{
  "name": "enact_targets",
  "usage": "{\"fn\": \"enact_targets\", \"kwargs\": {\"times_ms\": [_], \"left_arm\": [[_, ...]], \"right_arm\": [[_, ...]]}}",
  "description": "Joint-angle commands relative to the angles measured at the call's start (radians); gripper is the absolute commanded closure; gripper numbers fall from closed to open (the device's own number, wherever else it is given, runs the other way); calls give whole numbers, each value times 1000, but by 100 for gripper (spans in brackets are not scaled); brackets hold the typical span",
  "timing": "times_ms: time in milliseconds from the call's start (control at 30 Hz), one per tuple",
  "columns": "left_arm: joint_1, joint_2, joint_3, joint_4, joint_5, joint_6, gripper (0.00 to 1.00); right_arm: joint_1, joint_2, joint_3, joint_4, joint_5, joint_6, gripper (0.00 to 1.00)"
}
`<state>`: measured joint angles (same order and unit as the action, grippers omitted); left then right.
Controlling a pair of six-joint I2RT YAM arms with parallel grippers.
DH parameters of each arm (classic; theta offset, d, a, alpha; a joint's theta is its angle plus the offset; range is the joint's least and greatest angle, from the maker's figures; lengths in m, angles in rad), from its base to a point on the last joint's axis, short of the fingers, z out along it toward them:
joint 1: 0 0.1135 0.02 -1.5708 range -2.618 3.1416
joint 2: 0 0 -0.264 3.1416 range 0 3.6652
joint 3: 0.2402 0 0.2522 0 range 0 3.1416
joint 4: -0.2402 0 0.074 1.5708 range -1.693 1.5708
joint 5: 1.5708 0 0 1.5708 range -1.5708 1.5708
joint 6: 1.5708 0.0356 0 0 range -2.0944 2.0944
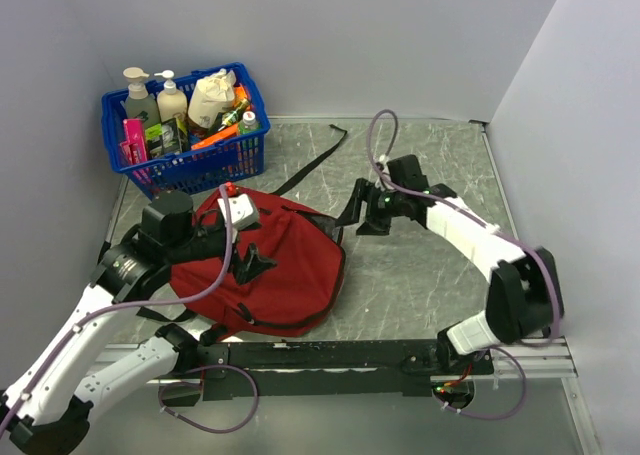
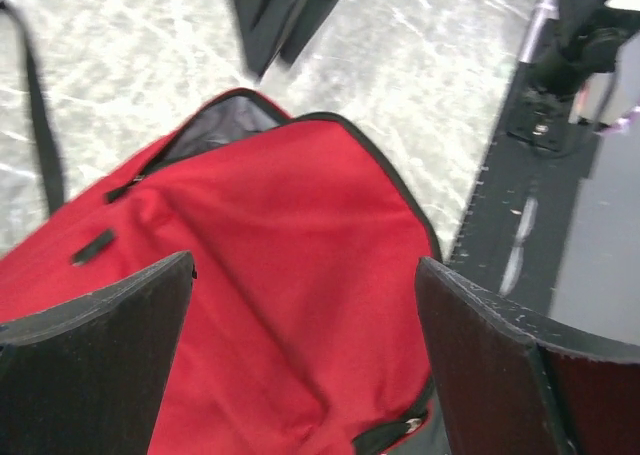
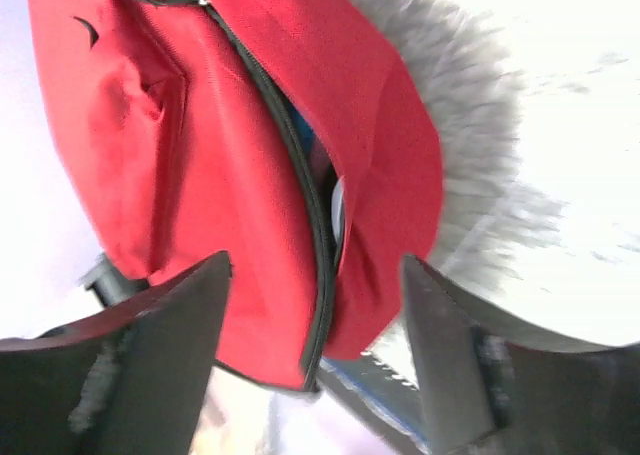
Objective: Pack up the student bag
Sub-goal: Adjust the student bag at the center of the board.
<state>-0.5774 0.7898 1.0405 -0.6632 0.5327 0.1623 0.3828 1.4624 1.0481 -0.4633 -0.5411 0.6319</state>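
The dark red student bag (image 1: 275,275) lies flat on the marbled table, left of centre, its black-zippered mouth facing right. My left gripper (image 1: 255,262) hovers high over the bag's middle, jaws open and empty; its wrist view looks down on the red fabric (image 2: 290,275). My right gripper (image 1: 358,215) is open and empty a little right of the bag's upper right edge. Its wrist view shows the bag (image 3: 230,125) with the zipper parted and something pale and blue inside.
A blue plastic basket (image 1: 190,160) full of bottles and tubes stands at the back left, close behind the bag. A black strap (image 1: 315,160) trails from the bag toward the back. Grey walls close in left, back and right. A black rail (image 1: 330,353) runs along the near edge.
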Motion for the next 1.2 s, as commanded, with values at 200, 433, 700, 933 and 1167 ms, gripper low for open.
{"fn": "enact_targets", "kwargs": {"times_ms": [200, 433, 700, 933, 1167], "left_arm": [[47, -92, -39, -61, -131, 132, 20], [301, -38, -82, -29, -109, 55, 18], [617, 60, -111, -347, 180, 599, 1], [709, 100, -129, -499, 300, 890, 1], [862, 106, -160, -493, 335, 930, 4]], "right_arm": [[131, -361, 126, -69, 180, -279, 27], [493, -404, -114, 264, 88, -379, 27], [663, -242, -122, 492, 7, -460, 27], [694, 10, -37, 682, -74, -410, 29], [728, 159, 56, 703, -97, -394, 32]]}}
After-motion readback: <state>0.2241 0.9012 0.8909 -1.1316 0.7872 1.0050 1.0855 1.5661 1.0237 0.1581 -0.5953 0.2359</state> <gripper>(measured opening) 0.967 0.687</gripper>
